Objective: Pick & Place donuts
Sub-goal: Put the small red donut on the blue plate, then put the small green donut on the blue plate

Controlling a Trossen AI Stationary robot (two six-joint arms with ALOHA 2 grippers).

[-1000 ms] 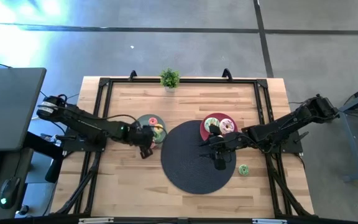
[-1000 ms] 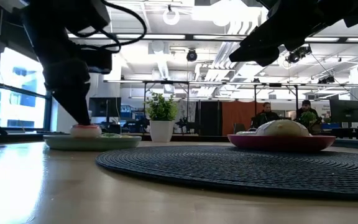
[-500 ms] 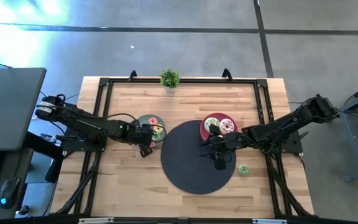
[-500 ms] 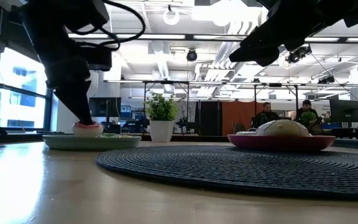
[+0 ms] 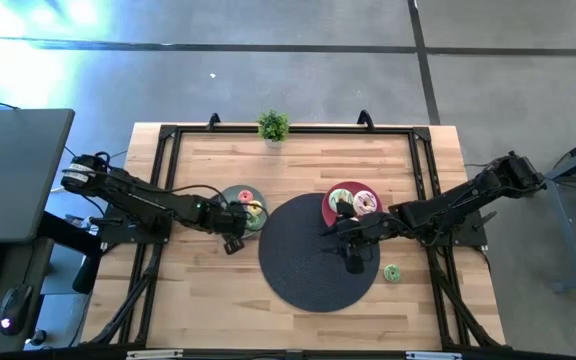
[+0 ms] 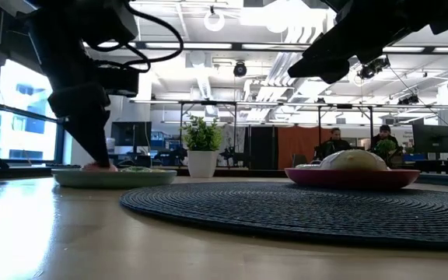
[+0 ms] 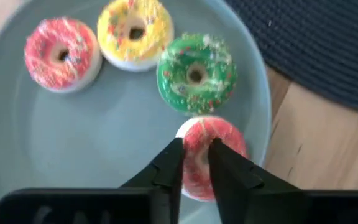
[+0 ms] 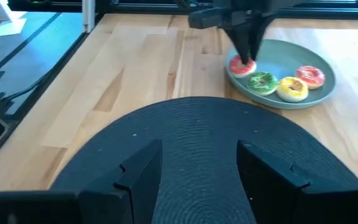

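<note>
My left gripper is down on the grey-green plate, opening around a small pink donut near the plate's rim beside the mat. Three more small donuts lie flat on this plate: pink, yellow and green. My right gripper hovers open over the black mat, beside the red plate. That plate carries larger donuts, one whitish-pink and one pale green. A small green donut lies on the bare table right of the mat. My left gripper is letting go of the pink donut's ring, one finger at the centre hole and the other on the outer edge. The fingers come from above, slanting down from the table's left. The donut sits low on the plate.
A small potted plant stands at the table's far edge. Black frame rails run along the table's sides. Bare wood lies open on the near side. People sit in the room beyond.
My left gripper raised the pink donut slightly, then lowered it; it now sits lower on the grey-green plate than a second ago. The right arm has kept still.
</note>
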